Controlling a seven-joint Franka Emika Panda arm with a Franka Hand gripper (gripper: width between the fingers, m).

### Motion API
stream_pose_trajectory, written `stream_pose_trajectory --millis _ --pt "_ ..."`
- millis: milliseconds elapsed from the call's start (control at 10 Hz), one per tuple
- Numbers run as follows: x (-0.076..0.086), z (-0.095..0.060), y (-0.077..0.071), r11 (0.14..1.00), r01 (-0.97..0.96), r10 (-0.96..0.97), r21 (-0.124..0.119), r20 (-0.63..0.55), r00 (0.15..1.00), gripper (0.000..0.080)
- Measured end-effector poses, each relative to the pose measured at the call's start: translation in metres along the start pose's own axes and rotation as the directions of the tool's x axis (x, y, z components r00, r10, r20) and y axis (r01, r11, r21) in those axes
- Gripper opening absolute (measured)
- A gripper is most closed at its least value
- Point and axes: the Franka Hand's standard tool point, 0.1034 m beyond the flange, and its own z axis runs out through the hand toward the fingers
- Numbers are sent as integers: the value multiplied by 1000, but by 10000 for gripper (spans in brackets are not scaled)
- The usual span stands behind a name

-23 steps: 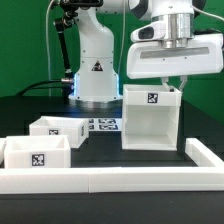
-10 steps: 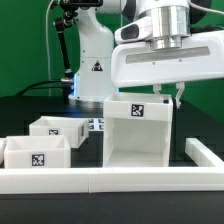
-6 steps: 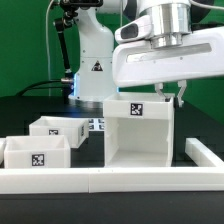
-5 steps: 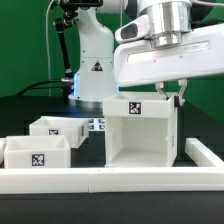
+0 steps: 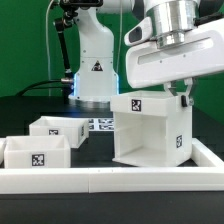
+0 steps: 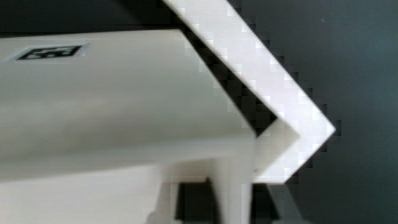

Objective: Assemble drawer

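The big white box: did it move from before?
Yes. The big shell, held at its top rim by the pincer, first slid toward the camera. Then it swung round and shifted to the exterior view's right, so a tagged side wall now shows. The near tray, the far tray and the marker board stayed put.

White shell point(image 5: 148, 135) turned, open-fronted; rear tray point(image 5: 57, 128), front tray point(image 5: 37, 154) upright, exterior view's left.

Lab — black table point(image 5: 22, 112), marker board point(image 5: 103, 125)
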Motion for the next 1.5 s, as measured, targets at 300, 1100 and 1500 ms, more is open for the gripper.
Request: stream_pose_trajectory --millis 300,1100,1500 --pt "6 -1 -3 988 -155 155 23 -18 988 51" --pt "19 1 -11 802 -594 593 62 38 804 52" --pt "32 9 -31 790 -610 607 58 62 792 53"
